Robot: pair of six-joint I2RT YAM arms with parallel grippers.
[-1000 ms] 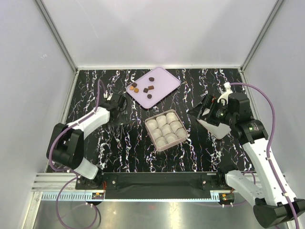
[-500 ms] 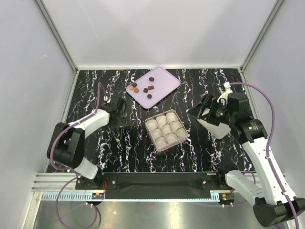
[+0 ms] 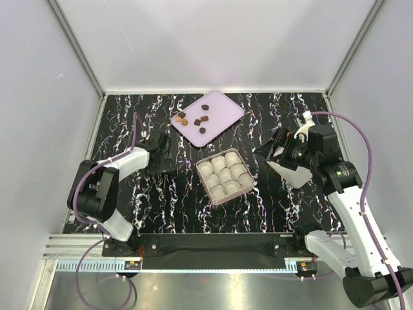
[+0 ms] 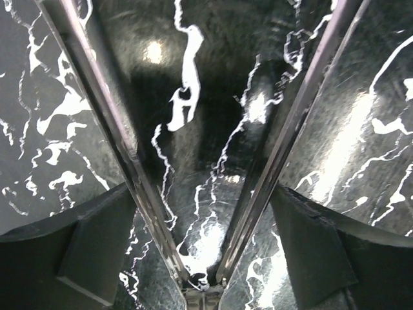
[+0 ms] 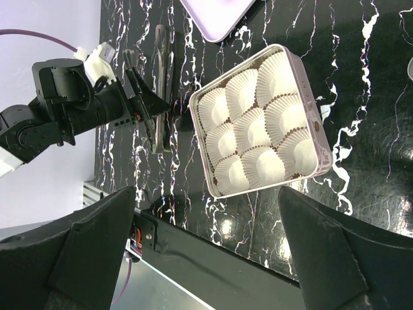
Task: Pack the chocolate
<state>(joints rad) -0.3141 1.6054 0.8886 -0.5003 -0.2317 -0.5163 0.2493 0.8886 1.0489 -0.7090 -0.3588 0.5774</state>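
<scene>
Several small pieces of chocolate (image 3: 197, 121), dark brown and a few orange, lie on the pink lid (image 3: 222, 106) at the back. The pink box (image 3: 248, 187) holds white paper cups (image 5: 248, 126) with nothing in them. Metal tongs (image 4: 129, 161) lie on the table, their two arms spread in a V. My left gripper (image 4: 201, 187) is low over them and open, a finger right beside each arm; I cannot tell whether they touch. From the right wrist the tongs (image 5: 161, 77) show under the left gripper (image 5: 143, 106). My right gripper (image 5: 206, 190) hangs open and holds nothing, right of the box.
The table is black marble (image 3: 161, 200). White walls close it in on three sides. A black rail (image 5: 213, 258) runs along the near edge. The pink lid (image 5: 216, 16) lies just behind the box.
My left gripper has come down lower over the tongs, and its jaws have narrowed a little. The right arm has not moved.
</scene>
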